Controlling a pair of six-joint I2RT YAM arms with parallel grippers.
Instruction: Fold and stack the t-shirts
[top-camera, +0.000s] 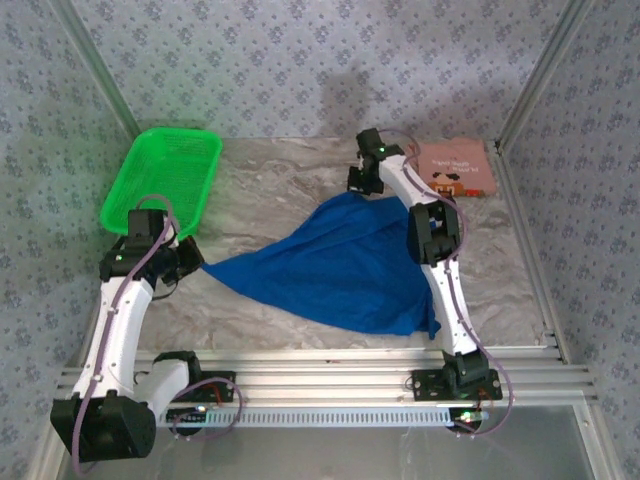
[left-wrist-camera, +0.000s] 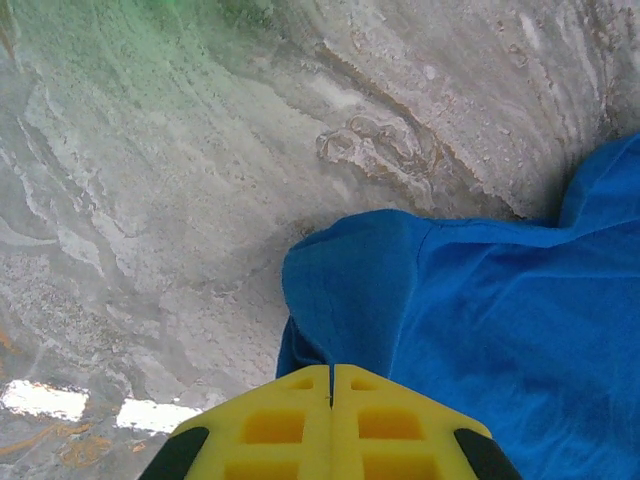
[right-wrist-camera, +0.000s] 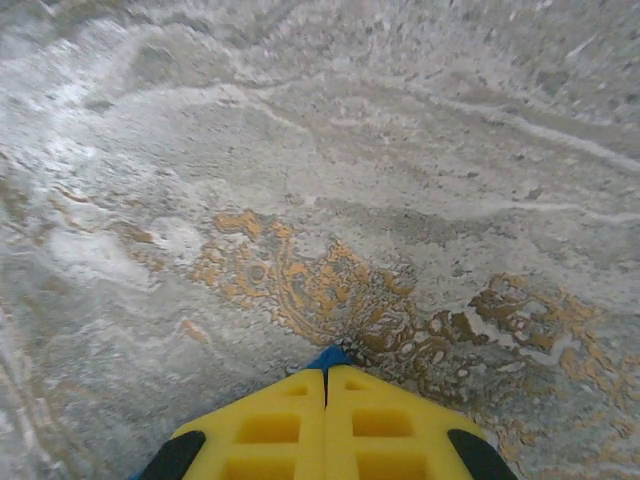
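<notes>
Nearest you, both arms rise from the rail at the near edge of the bench. Your left arm leans out to the left, and its jaws are closed on the left-hand corner of the royal-blue t-shirt. In the left wrist view the yellow fingers meet with no gap, and blue cloth runs out from under them onto the marbled surface. The shirt spreads as a rough triangle across the middle of the bench, its lowest point drooping near the foot of your right arm, which crosses over its right side. Farther back, the right jaws are also closed, pinching the shirt's far corner; the right wrist view shows a small blue tip caught between the yellow fingers. Beyond the left arm, the green mesh basket sits at the far left. In the far right corner the salmon-pink t-shirt lies folded flat, print up, apart from the blue one.
</notes>
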